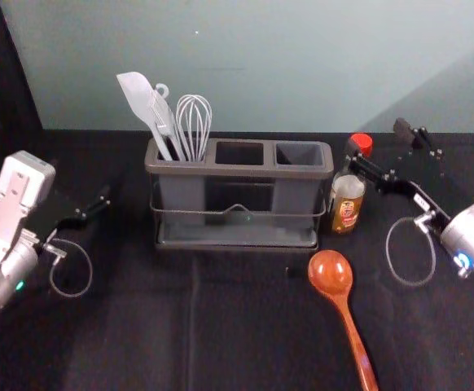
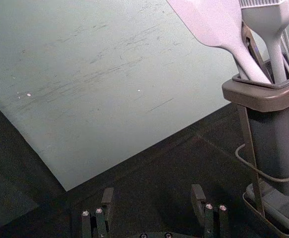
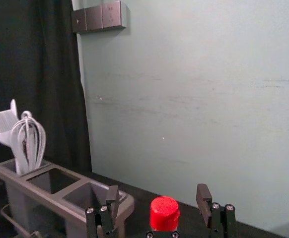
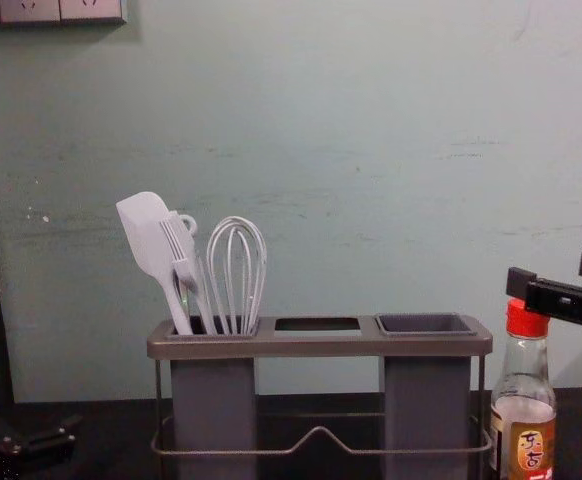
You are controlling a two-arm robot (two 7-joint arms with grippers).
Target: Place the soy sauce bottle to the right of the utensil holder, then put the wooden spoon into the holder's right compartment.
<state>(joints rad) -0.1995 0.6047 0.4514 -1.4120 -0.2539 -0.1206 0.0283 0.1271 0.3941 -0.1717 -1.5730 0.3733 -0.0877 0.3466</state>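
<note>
My right gripper (image 1: pixel 379 142) is at the soy sauce bottle's red cap; in the right wrist view the gripper (image 3: pixel 158 196) is open, the cap (image 3: pixel 164 213) showing between its fingers. The soy sauce bottle (image 1: pixel 347 202) stands upright just right of the utensil holder (image 1: pixel 239 170). In the chest view a dark finger overlaps the top of the bottle (image 4: pixel 523 410). The wooden spoon (image 1: pixel 331 274) lies in front of the holder's right end, handle toward the front edge. The holder's right compartment (image 1: pixel 300 154) is empty. My left gripper (image 1: pixel 97 207) is left of the holder; in its wrist view the gripper (image 2: pixel 152 196) is open and empty.
A white spatula (image 1: pixel 142 99), a brush and a whisk (image 1: pixel 195 122) stand in the holder's left compartment. Behind the black-covered table (image 1: pixel 139 326) rises a pale wall (image 1: pixel 261 65). Black cloth (image 3: pixel 30 64) hangs at the left side.
</note>
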